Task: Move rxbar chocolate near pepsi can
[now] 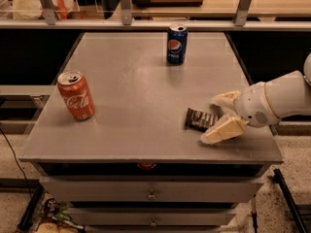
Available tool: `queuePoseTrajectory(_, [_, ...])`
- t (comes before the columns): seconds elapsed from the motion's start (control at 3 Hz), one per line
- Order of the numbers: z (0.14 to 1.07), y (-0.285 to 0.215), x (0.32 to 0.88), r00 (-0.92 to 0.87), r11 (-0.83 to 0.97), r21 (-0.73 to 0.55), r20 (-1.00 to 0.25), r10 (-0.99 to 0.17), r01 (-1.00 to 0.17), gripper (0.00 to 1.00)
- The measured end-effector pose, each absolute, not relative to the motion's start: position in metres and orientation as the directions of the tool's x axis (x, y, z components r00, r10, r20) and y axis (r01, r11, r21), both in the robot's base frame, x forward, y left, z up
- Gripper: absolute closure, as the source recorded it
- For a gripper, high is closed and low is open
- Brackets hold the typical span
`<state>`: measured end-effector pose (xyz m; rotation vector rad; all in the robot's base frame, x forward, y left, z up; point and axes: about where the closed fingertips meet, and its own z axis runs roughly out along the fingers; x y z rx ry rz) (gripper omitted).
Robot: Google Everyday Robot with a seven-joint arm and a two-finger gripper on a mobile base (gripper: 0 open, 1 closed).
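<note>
End effector point(209, 120) astride rxbar chocolate point(196, 119)

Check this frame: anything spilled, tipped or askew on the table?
Nothing stands out. Coca-Cola can and pepsi can stand upright; rxbar chocolate lies flat near the front right, the open gripper straddling its end.

Smooth, rounded white arm point(286, 98) with a small perforated grille point(261, 116). The gripper point(210, 120), over the table's point(131, 106) front right, has cream-yellow fingers point(223, 130).
</note>
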<state>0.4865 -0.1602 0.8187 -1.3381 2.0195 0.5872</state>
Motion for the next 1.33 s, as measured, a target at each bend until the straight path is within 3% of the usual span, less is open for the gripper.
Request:
queuePoseTrajectory(0.67, [0.822, -0.161, 0.486, -0.281, 0.389, 0.015, -0.718, -0.637, -0.921, 0.83])
queuePoseTrajectory(1.0, [0.825, -0.161, 0.486, -0.280, 0.389, 0.014, -0.718, -0.637, -0.921, 1.00])
queuePoseTrajectory(1.33, [0.851, -0.164, 0.490, -0.237, 0.393, -0.045, -0.734, -0.637, -0.918, 1.00])
